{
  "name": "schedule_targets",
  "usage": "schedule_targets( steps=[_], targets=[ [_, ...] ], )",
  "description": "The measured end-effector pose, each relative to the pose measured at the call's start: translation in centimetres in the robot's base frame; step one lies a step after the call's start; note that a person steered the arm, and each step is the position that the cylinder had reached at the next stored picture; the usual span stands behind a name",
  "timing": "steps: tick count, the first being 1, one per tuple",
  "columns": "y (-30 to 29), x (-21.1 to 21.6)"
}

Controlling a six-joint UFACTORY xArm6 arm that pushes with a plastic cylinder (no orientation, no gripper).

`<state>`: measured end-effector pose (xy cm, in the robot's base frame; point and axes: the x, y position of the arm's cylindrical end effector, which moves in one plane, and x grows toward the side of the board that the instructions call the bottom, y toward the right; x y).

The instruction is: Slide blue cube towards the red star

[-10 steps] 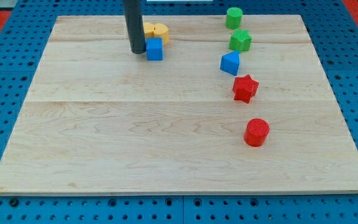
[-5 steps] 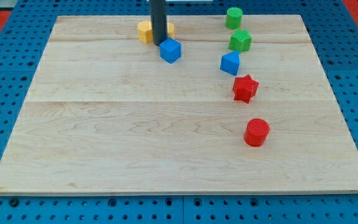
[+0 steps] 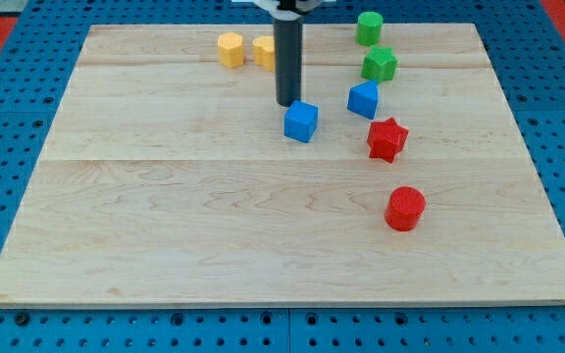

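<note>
End effector: my tip, bare rod, nothing grasped | blue cube touching, just below-right of tip | red star further right, slightly lower, apart from cube | progress: partway; gap to star remains | counter otherwise unobstructed between them.

You have the blue cube sitting flat on the wooden board, in its upper middle part, turned a little so one corner faces the view's bottom. Your red star lies to the view's right of it and slightly lower, flat on the board, its points spread outward. The two are near each other but apart, with a strip of bare wood showing between them.
</note>
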<state>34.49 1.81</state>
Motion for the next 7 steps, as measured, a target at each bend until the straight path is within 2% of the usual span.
schedule_targets(
  steps=[3,7],
  targets=[
    [0.3,4.5],
    [-4.8,8.8]
  ],
)
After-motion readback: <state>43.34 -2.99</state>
